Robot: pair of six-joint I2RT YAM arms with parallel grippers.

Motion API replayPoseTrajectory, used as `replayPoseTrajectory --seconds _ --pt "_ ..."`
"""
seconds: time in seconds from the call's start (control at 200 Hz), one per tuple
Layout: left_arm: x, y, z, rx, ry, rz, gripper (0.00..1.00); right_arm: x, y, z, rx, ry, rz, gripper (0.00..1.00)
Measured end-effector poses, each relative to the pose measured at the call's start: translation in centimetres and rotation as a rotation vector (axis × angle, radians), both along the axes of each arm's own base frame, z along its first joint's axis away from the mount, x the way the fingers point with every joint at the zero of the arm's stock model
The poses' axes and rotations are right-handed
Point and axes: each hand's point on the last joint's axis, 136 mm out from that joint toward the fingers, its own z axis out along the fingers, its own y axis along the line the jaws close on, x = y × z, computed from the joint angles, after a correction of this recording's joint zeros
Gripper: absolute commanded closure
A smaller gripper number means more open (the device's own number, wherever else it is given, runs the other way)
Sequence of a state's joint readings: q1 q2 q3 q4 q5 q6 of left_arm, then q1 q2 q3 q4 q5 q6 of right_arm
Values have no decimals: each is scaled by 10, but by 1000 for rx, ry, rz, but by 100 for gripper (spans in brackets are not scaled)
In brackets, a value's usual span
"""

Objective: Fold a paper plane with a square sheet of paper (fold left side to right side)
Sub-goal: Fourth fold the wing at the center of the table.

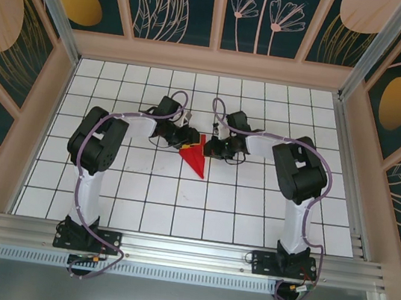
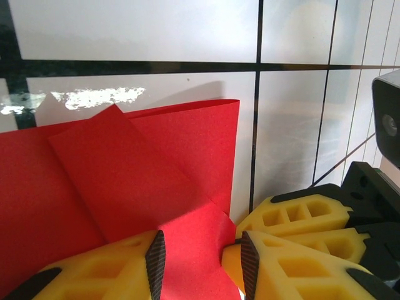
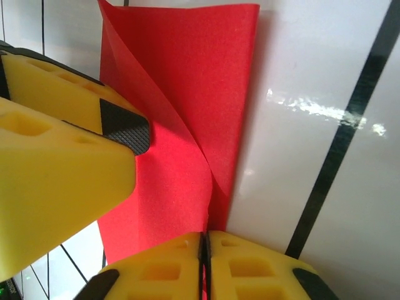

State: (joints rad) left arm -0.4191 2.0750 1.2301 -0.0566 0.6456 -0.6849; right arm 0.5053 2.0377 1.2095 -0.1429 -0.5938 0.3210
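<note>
The square sheet of paper (image 1: 195,159) lies at mid-table as a bright red wedge, folded, its point towards the near edge. Both grippers meet at its far, wide end. My left gripper (image 1: 188,137) is at the paper's left. In the left wrist view it (image 2: 201,262) is open, its jaws astride a raised flap of the red paper (image 2: 125,169). My right gripper (image 1: 210,148) is at the right. In the right wrist view it (image 3: 204,262) is shut on the edge of a lifted fold of the paper (image 3: 187,81). The left gripper's yellow fingers (image 3: 62,156) sit close beside it.
The white gridded table (image 1: 253,203) is fenced by wooden frame walls (image 1: 352,142) on three sides. An aluminium rail (image 1: 185,252) runs along the near edge by the arm bases. The right arm's fingers (image 2: 300,215) crowd the left gripper's right side.
</note>
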Motion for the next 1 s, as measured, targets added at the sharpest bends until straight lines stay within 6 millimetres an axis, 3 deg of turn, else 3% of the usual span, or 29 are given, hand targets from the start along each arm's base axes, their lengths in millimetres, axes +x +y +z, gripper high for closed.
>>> replayPoseTrajectory --seconds 0.145,0.275,0.355,0.46,0.671,1.001 --pt "0 0 0 -1 0 0 60 11 -7 14 -3 -41 -29 76" --pt "0 0 0 -3 -2 -1 60 17 -10 49 31 -109 -42 77" --pt "0 0 0 -3 -4 0 60 8 -8 70 65 -141 -28 81" --pt "0 0 0 -3 -5 0 60 -17 0 80 110 -125 16 82" --pt "0 0 0 -4 -8 0 60 -70 33 65 138 -30 141 81" --pt "-1 0 0 -5 -10 0 60 -78 27 17 43 79 126 81"
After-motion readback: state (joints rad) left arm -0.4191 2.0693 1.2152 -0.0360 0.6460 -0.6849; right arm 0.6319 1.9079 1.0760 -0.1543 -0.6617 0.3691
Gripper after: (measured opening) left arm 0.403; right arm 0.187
